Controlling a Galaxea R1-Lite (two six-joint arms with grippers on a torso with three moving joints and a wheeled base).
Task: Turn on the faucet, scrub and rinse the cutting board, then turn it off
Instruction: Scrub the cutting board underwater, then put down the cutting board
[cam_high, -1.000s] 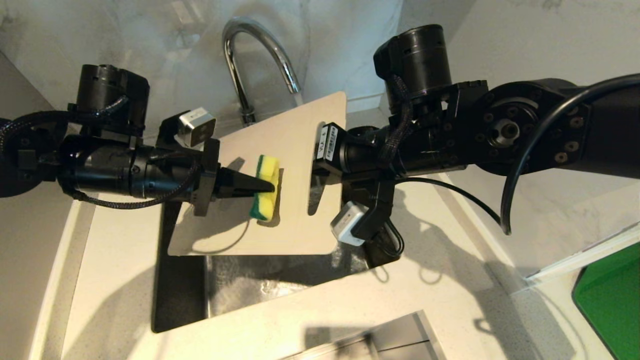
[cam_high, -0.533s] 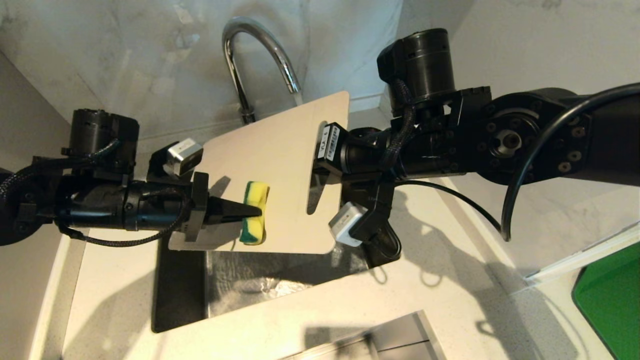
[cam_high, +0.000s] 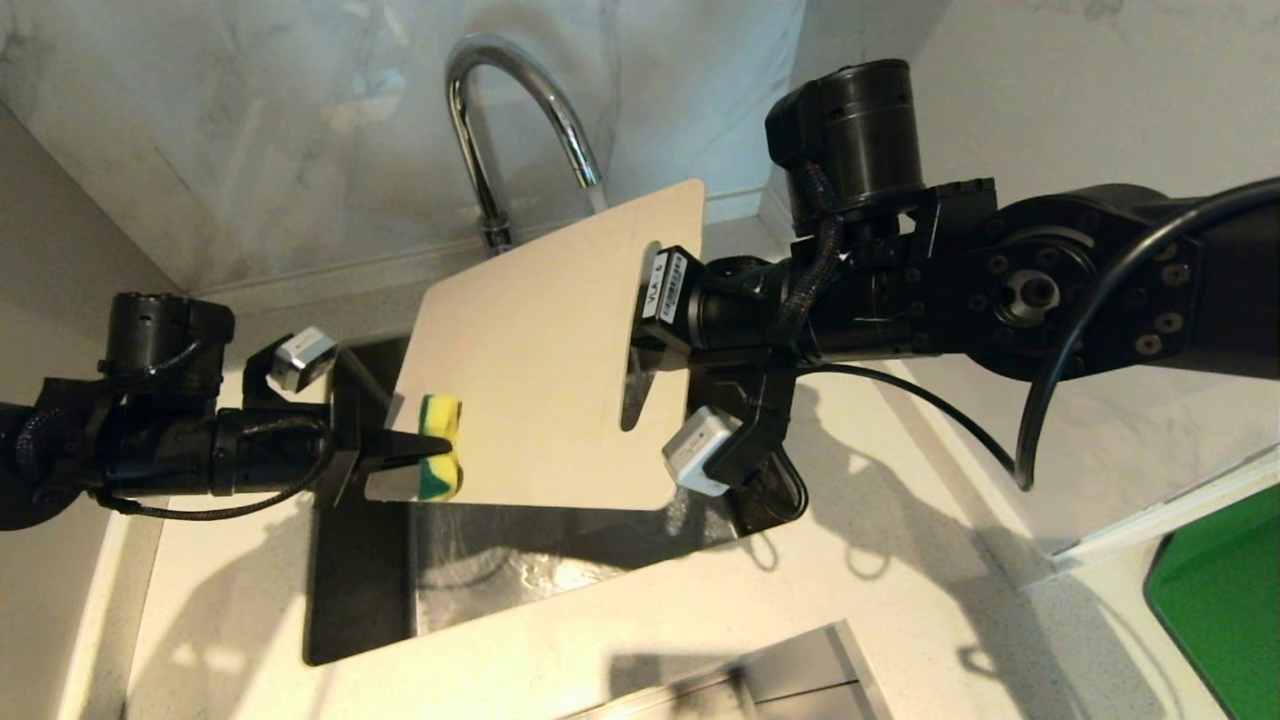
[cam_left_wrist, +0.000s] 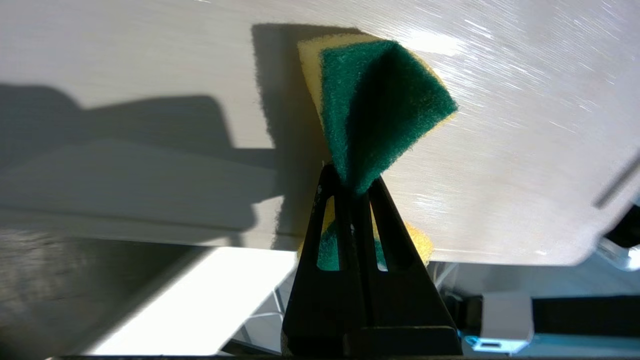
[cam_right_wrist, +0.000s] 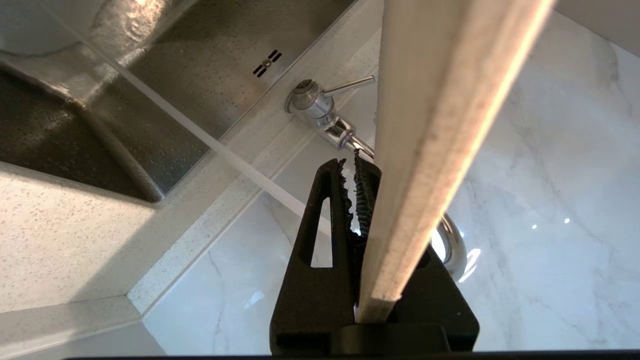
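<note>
Both grippers are busy mid-scrub: right gripper (cam_high: 640, 345) pinches the cutting board (cam_high: 540, 350) over the sink (cam_high: 360, 600); left gripper (cam_high: 435, 452) squeezes a sponge (cam_high: 440, 460) at its lower corner. Next move should take the sponge off the board to the left.

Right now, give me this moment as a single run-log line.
phase: scrubbing | left gripper: shut on sponge, at cutting board lower corner | right gripper: shut on cutting board, above sink | faucet: running

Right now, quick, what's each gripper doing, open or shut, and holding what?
Left gripper: shut on the sponge, pressed against the cutting board.
Right gripper: shut on the cutting board's handle end.
</note>
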